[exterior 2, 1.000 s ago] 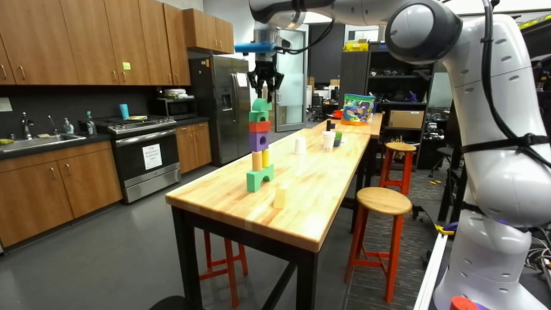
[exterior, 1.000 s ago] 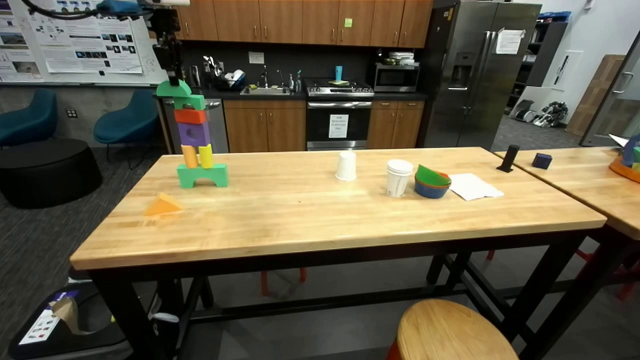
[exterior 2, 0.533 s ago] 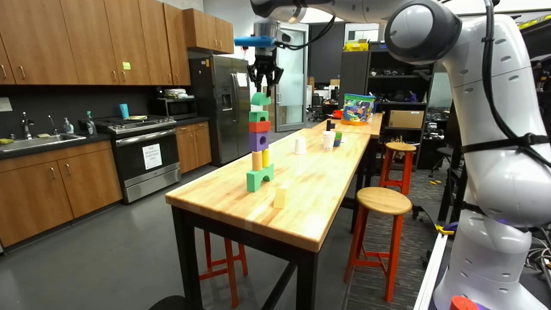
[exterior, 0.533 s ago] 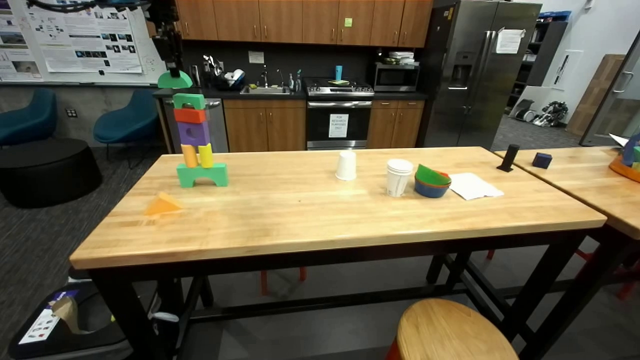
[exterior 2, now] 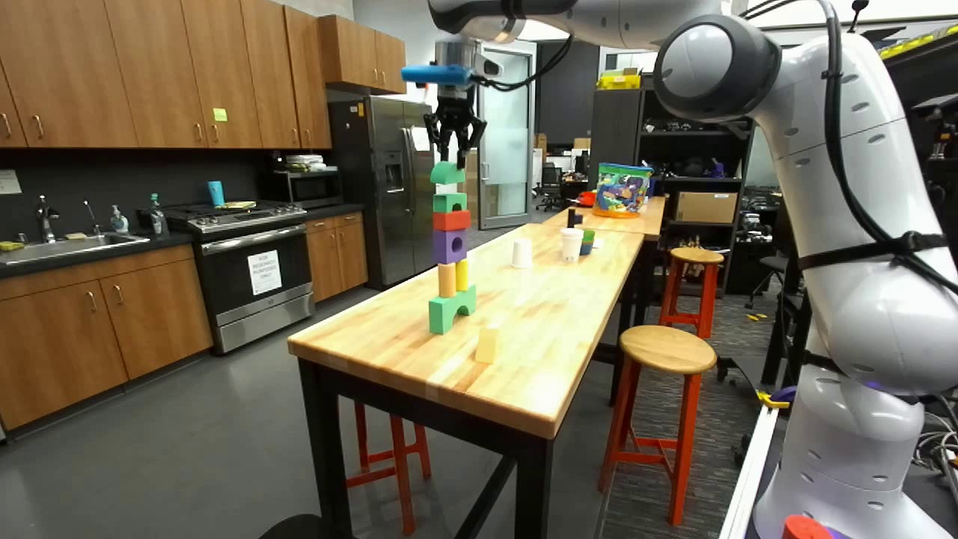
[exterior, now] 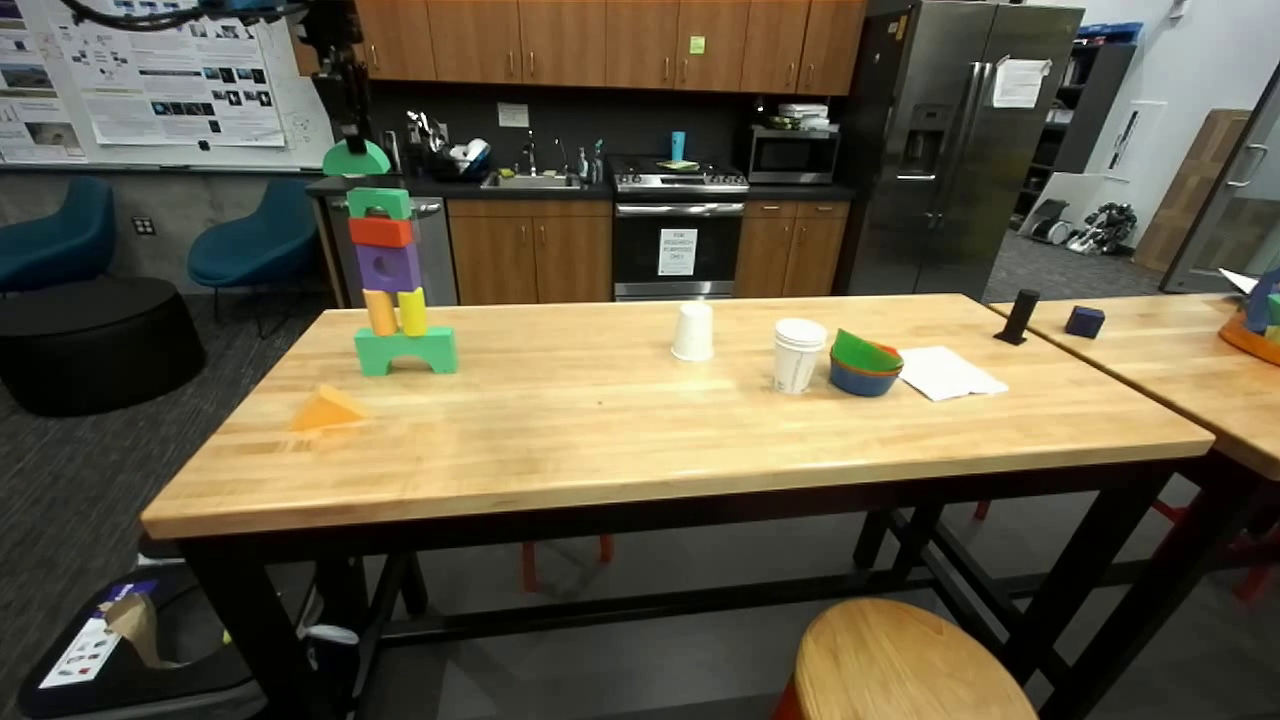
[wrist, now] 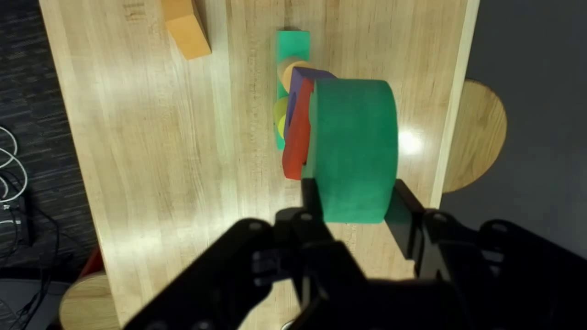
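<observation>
My claw [wrist: 354, 199] grips a solid green half-round block [wrist: 355, 142] | I hold it just above, but clear of, a multicoloured block tower [exterior: 402, 268] | tower stands on the pale wooden worktop [exterior: 600, 430]

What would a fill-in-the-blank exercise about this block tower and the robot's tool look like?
1. The black two-fingered tool grips a ____ half-round block.
2. The red rectangular block sits directly on the ____ round-holed block.
3. The upright orange cylinder stands beside a ____ pillar-shaped block.
4. The orange triangular block rests on a pale tabletop made of ____.

Missing words: green; purple; yellow; wood.
</observation>
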Motion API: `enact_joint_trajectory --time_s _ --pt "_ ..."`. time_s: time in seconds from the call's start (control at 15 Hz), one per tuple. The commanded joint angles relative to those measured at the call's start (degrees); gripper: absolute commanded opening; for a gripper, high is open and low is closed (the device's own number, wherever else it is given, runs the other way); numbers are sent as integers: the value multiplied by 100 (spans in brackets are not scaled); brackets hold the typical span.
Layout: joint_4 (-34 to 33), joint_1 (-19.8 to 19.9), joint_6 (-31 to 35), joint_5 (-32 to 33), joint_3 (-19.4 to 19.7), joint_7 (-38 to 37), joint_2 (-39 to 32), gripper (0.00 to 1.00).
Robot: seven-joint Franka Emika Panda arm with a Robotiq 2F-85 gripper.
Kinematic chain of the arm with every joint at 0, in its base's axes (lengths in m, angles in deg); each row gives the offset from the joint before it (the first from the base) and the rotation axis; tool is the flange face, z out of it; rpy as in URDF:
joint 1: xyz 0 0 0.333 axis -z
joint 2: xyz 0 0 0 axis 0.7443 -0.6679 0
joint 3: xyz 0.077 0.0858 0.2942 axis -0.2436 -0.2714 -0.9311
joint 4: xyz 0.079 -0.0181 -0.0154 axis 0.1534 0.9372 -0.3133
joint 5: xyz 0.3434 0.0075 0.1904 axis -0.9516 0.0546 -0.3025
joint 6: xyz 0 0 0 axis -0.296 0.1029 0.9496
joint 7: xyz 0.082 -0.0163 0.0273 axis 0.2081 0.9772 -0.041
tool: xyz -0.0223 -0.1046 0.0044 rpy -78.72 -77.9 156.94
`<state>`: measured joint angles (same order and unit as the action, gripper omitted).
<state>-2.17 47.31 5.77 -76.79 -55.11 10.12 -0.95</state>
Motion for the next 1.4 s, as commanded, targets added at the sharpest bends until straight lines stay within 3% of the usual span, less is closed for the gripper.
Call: enact_joint_trajectory --time_s 0.0,1.33 --pt "-482 34 -261 35 28 14 -329 14" --pt "-823 79 -374 -29 57 -142 -590 14"
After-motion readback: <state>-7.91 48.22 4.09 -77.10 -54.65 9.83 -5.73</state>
